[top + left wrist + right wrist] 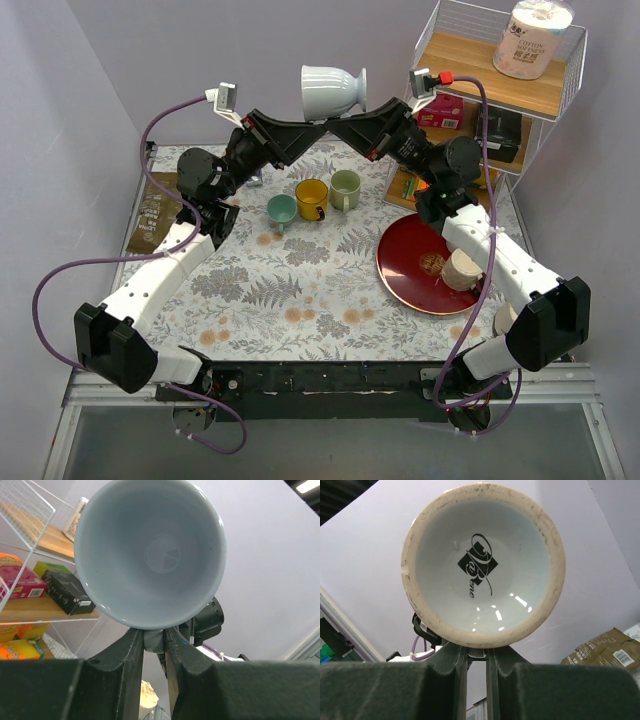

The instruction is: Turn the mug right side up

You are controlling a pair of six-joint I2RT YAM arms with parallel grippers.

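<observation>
A white glazed ceramic mug (333, 90) lies sideways at 12 o'clock, pinched from below by the left gripper (154, 636) and right gripper (476, 652); it is likely stiff, slick and breakable.

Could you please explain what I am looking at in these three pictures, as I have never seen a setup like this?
These are two robot arms bolted to the near edge of a table. The overhead picture looks down from above and behind them. The other two come from a camera on each wrist. Each arm ends in a two-finger end effector. The left end effector and the right end effector are both closed on a white mug, held on its side in the air. The left camera looks into its mouth and the right one sees its base. On the table are a teal cup, a yellow mug, a green mug and a red plate. A wire shelf stands at the back right.
</observation>
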